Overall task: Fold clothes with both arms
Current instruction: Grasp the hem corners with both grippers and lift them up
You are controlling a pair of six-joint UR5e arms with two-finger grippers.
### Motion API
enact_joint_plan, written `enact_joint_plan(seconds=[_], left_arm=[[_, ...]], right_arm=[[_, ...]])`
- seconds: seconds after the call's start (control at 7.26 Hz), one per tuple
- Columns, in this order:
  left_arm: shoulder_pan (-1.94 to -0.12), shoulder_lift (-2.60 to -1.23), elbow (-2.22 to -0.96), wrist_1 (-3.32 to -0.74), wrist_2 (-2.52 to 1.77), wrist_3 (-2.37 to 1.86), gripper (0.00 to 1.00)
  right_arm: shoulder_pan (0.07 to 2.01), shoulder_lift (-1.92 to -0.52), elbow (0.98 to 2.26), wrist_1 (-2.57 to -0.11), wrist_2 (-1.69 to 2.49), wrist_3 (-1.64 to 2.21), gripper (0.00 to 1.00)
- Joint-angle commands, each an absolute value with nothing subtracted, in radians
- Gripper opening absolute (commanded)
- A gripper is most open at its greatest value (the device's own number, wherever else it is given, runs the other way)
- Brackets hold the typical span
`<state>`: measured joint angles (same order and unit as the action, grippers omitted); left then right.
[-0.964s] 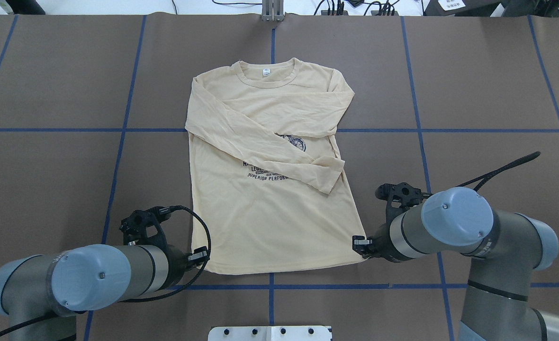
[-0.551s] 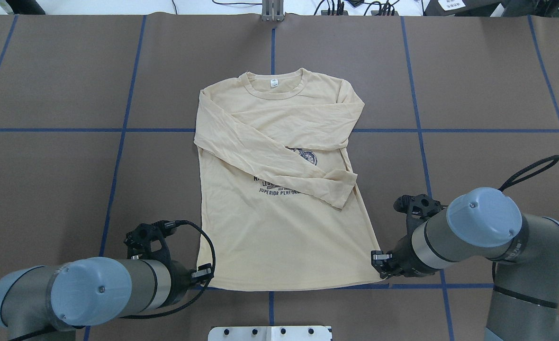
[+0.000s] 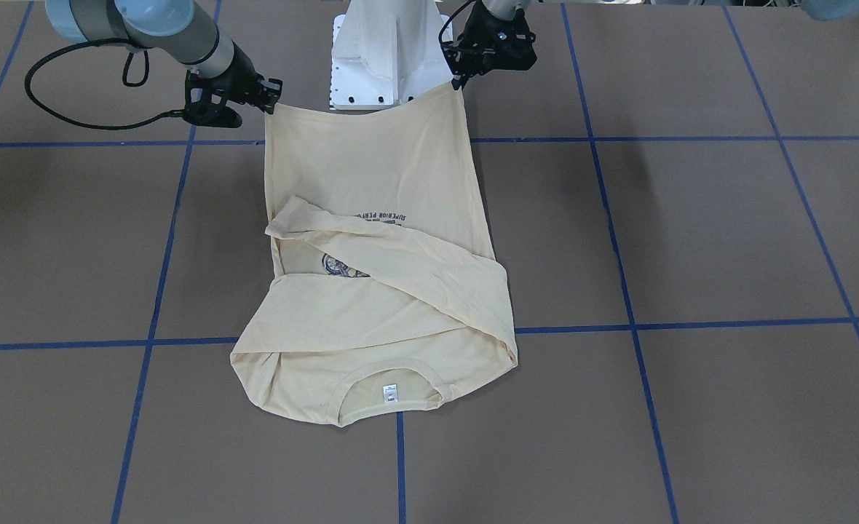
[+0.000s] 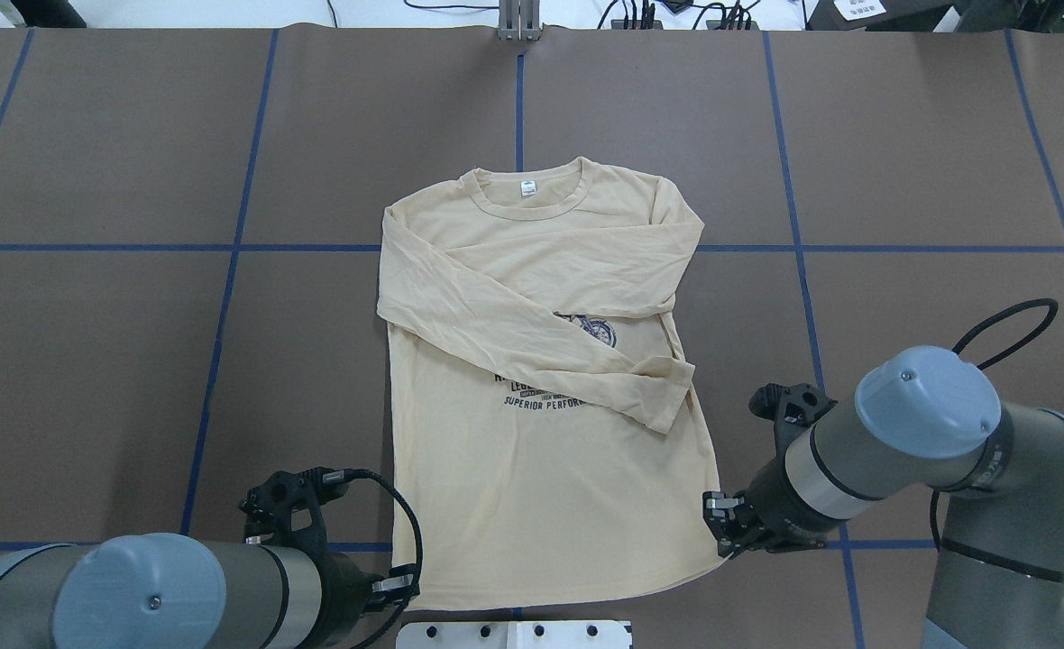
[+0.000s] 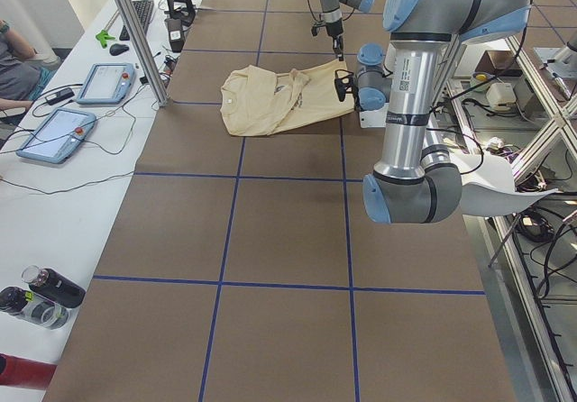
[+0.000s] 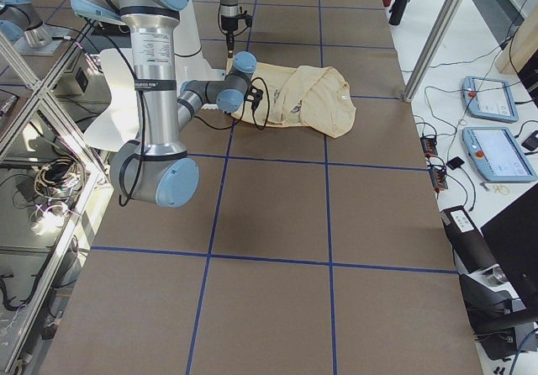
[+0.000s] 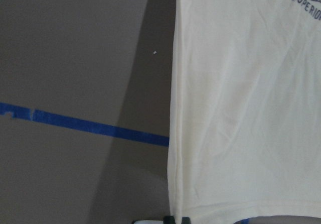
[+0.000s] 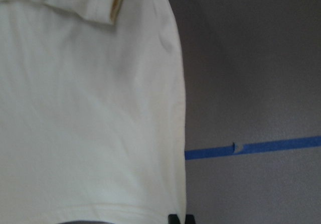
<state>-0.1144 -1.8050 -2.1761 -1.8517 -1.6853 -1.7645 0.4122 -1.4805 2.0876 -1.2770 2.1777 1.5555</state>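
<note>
Thin pale cream-yellow long-sleeved T-shirt (image 4: 541, 487) lies front-up on the brown table cover (image 4: 135, 361), centred between the arms. Collar points away from the robot, small white neck label (image 4: 527, 188) showing. Both sleeves are folded across the chest; the upper one runs diagonally over the navy print and ends in a cuff (image 4: 663, 410) near the shirt's right edge.

The hem is nearest the robot, just short of the white pedestal base (image 4: 514, 634).

Black two-finger left gripper (image 4: 397, 584) sits at the hem's left corner, jaws pinching the fabric. Black two-finger right gripper (image 4: 720, 525) does the same at the right corner. The front-facing view agrees: right gripper (image 3: 268, 98) and left gripper (image 3: 464, 78) each hold a corner, and the hem between them is lifted slightly off the cover.

Judgement: the corner grips keep the hem taut, so the body stays flat and square while it is moved, probably ahead of a hem-to-collar fold.

Change over the last second:
- The whole shirt has slid toward the robot and slightly to its right.
- The collar, which was well beyond the far blue tape line (image 4: 225, 247), now sits somewhat closer to it but still clearly beyond it.
- The hem was short of the near tape line and has now crossed it.
- Both arms have drawn back; the sleeves have kept their folded lay.
</note>
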Motion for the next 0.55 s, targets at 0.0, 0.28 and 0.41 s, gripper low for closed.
enact_joint_plan(seconds=[0.0,0.28,0.41], left_arm=[[-0.251,-1.825,-2.189,-1.855,-1.720,-1.696,0.00],[-0.445,-1.839,-2.180,-1.867,-1.825,-1.663,0.00],[-0.556,-1.871,-2.168,-1.864,-1.907,-1.602,0.00]], right_arm=[[0.581,-1.410,2.054,-1.276,2.184,1.548,0.00],[0.751,-1.276,1.938,-1.279,2.186,1.533,0.00],[0.821,-1.220,1.887,-1.279,2.186,1.528,0.00]])
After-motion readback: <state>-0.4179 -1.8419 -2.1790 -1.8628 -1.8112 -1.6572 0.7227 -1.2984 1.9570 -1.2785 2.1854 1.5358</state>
